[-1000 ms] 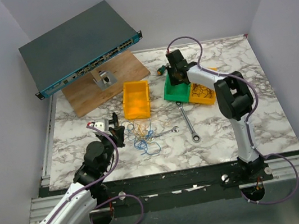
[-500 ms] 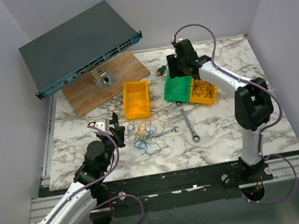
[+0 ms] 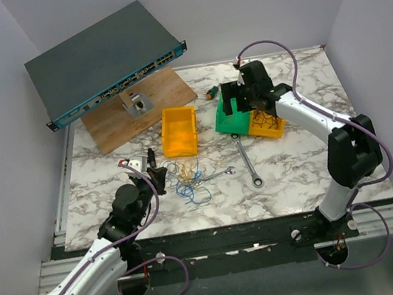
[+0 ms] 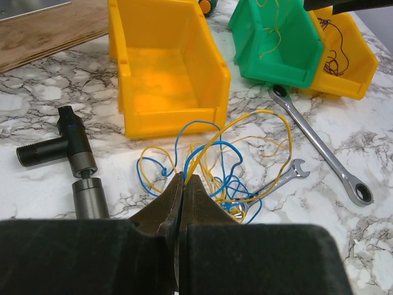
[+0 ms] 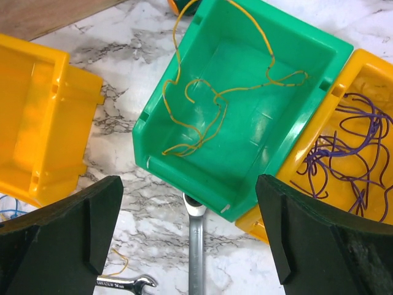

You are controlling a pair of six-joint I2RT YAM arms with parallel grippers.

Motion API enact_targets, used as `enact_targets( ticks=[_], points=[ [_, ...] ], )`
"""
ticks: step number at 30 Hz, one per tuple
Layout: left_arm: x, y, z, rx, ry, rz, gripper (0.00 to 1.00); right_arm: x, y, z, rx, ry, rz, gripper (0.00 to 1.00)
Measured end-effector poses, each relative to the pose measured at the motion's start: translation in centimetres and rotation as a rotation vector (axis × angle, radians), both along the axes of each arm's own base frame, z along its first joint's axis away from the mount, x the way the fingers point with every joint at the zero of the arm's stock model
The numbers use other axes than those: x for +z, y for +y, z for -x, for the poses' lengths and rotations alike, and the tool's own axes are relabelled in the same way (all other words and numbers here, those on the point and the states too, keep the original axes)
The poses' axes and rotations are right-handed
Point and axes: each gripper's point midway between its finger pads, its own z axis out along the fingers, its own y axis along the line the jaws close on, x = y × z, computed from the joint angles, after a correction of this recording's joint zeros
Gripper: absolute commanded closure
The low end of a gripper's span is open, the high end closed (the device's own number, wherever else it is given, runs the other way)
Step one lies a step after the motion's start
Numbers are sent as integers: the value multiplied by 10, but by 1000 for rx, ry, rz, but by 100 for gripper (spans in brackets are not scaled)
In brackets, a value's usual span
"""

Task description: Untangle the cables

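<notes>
Tangle of thin blue, yellow & orange cables [image 3: 190,180] lies just in front of empty yellow plastic bin [image 4: 175,120]; L gripper [image 4: 184,181] pinched tight on them. R gripper [image 5: 187,209] spread wide above green plastic bin [image 5: 202,175] beside the yellow one.

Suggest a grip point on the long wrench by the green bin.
Likely the straight shank of the long wrench, mid-length, coming from straight above and closing across its narrow width. It lies flat on the table, and its far head sits by the green bin, crowding that end.
</notes>
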Motion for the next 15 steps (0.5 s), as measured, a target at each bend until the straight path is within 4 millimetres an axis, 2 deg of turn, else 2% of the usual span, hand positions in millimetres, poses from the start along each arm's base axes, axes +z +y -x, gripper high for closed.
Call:
enact_targets(
  ticks=[3,6,12,15],
  points=[
    [0,-1,0,-8,0,-2,100,-1,-2,2,-4,-5,4,0],
    [1,-2,1,-13,-3,0,100,3,-3,-5,-9,-22,20,0],
    [2,-3,1,-18,-8,4,100,28,10,-52,11,-114,58,0],
    [5,-3,1,-18,-15,9,100,27,16,-67,49,-130,89,0]
  ],
)
